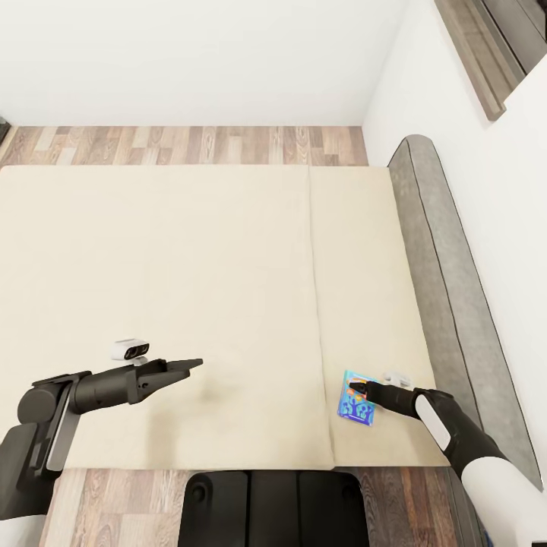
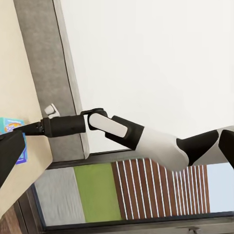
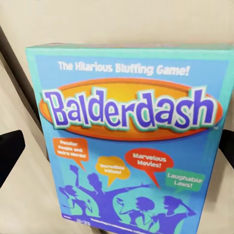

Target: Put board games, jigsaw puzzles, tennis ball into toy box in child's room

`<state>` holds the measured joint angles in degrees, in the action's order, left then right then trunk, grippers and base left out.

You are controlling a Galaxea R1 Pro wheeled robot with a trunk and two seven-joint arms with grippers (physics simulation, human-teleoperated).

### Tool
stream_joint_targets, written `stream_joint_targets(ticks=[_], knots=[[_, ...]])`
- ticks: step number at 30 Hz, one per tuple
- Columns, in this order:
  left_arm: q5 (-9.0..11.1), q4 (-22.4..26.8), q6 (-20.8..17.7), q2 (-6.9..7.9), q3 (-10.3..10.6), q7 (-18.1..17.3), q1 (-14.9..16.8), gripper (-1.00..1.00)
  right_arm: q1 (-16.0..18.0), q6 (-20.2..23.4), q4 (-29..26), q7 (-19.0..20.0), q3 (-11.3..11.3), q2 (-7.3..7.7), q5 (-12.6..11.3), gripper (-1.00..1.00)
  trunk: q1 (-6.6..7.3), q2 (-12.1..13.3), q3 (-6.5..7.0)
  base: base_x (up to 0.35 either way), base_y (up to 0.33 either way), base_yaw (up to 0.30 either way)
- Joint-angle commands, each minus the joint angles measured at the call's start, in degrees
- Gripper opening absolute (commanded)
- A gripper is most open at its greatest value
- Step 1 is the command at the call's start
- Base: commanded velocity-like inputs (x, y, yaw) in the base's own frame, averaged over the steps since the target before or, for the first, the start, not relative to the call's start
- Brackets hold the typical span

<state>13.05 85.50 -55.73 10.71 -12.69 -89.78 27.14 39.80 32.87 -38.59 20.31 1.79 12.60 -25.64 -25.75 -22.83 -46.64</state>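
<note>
The right hand (image 1: 370, 390) reaches over the small blue board game (image 1: 357, 398) with its fingers spread to either side — not yet closed on it. The box lies flat on the bed (image 1: 190, 289) near the headboard (image 1: 448, 289). Square up across the box's width and press low before closing — flat boxes slip.

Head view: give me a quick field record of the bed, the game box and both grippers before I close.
bed: cream mattress, grey headboard on the robot's right
board game: small blue Balderdash box, flat on the mattress near the headboard
right gripper: over the box; grip state unclear
left gripper: above bare mattress, holding nothing; fingers look apart
other game boxes: none seen on the bed
</note>
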Motion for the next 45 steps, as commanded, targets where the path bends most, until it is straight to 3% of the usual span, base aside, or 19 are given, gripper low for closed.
stream_joint_targets(ticks=[1, 45], knots=[[0.0, 0.0, -0.6, -0.01, 0.0, -0.2, 0.0, 1.00, 0.0, 0.2, 0.0, -0.1, 0.2, 0.06, -0.3, 1.00, -0.03, -0.1, -0.06, 0.000, 0.000, 0.000], [0.0, 0.0, -0.6, 0.03, 0.2, -0.2, 0.0, 1.00, 0.0, 0.2, -0.2, -0.1, 0.3, 0.10, 0.2, 1.00, -0.03, -0.1, -0.74, 0.000, 0.000, 0.000]])
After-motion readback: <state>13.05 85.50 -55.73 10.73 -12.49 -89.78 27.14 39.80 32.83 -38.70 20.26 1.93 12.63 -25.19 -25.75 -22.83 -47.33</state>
